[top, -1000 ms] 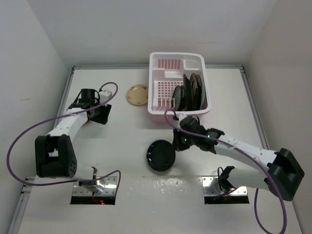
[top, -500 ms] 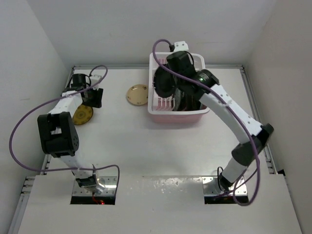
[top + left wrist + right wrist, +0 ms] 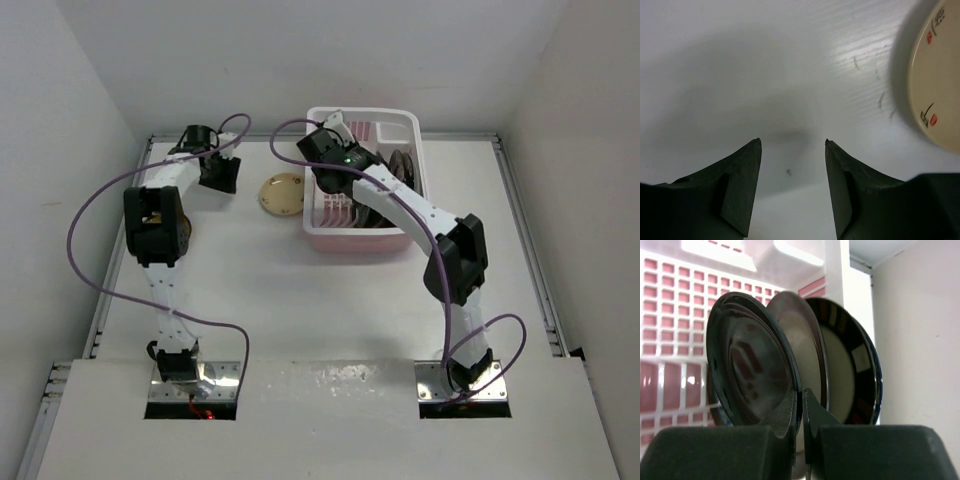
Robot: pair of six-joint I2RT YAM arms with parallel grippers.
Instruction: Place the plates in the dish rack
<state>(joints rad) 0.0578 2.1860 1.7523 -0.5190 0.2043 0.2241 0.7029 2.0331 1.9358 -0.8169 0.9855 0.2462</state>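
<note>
From above: shows the rack (image 3: pixel 360 240) at 12 o'clock on the table (image 3: pixel 300 300), dark plates (image 3: pixel 398 172) upright in its 3 o'clock half, right claw (image 3: pixel 330 175) inside at 9 o'clock. Shows a tan plate (image 3: pixel 282 194) flat beside the rack at 9 o'clock, left claw (image 3: pixel 218 172) farther out.

Left wrist: shows left claw (image 3: pixel 792 145) spread open over the table (image 3: pixel 765 60), cream plate (image 3: pixel 935 75) at 2 o'clock.

Right wrist: shows right claw (image 3: pixel 797 395) pinched on an upright black plate (image 3: pixel 750 365) at its rim in the rack (image 3: pixel 670 315), more plates (image 3: pixel 845 370) behind.
</note>
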